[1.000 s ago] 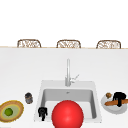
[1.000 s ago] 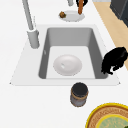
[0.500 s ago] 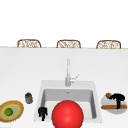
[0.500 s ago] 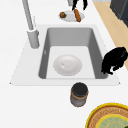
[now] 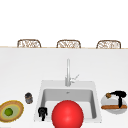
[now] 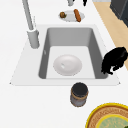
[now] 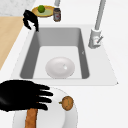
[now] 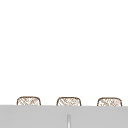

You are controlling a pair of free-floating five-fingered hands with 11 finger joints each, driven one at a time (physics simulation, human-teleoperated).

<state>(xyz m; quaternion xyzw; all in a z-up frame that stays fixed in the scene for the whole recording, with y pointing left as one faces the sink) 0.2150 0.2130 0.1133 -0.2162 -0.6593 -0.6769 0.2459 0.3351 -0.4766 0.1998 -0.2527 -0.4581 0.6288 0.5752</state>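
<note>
My right hand (image 5: pixel 119 96) hovers over a white plate (image 5: pixel 107 102) on the counter right of the sink. Its fingers are stretched out straight above a long brown food item (image 7: pixel 31 117), with a round brown one (image 7: pixel 67 103) just past the fingertips. The right hand (image 7: pixel 22 98) holds nothing. My left hand (image 5: pixel 42 113) hangs at the sink's front left corner with fingers relaxed downward, empty. That left hand (image 6: pixel 115 60) is by the sink rim (image 6: pixel 100 77). A white bowl (image 6: pixel 67 65) lies in the basin. From the front, a red round shape (image 5: pixel 67 113) stands there.
A dark jar (image 5: pixel 28 98) and a woven yellow plate (image 5: pixel 15 106) with a green fruit (image 5: pixel 9 111) stand left of the sink. The faucet (image 5: pixel 68 72) rises behind the basin. Several chair backs (image 5: pixel 68 43) line the far counter edge.
The right hand has shifted slightly over the white plate. The left hand has stayed where it was.
</note>
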